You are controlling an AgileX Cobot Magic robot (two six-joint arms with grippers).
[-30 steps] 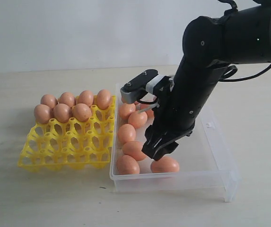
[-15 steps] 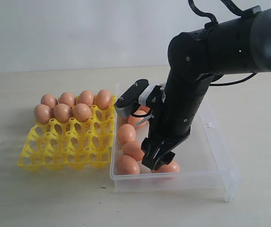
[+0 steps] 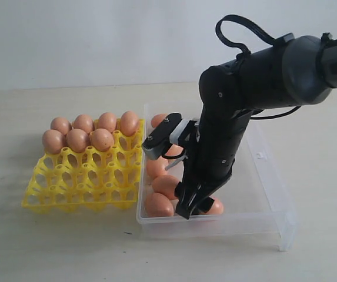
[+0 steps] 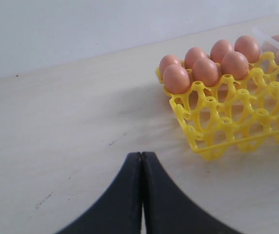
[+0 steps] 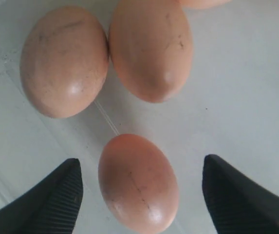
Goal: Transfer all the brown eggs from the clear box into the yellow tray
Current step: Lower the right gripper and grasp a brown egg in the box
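Several brown eggs (image 3: 77, 140) fill the back cups of the yellow tray (image 3: 84, 179), also seen in the left wrist view as eggs (image 4: 206, 71) in the tray (image 4: 236, 131). More brown eggs (image 3: 159, 204) lie along the left side of the clear box (image 3: 262, 194). My right gripper (image 3: 193, 207) reaches down into the box near its front wall. Its jaws stand open with one egg (image 5: 138, 181) between them, a gap on each side; two more eggs (image 5: 64, 61) lie beyond. My left gripper (image 4: 141, 155) is shut and empty above the table.
The pale table (image 3: 50, 247) carries tray and box side by side, nearly touching. The box's low walls and a small latch tab (image 3: 260, 155) surround the right gripper. A plain white wall stands behind.
My right arm has lowered into the box, and its jaws have widened around the front egg. The eggs in the tray have not moved.
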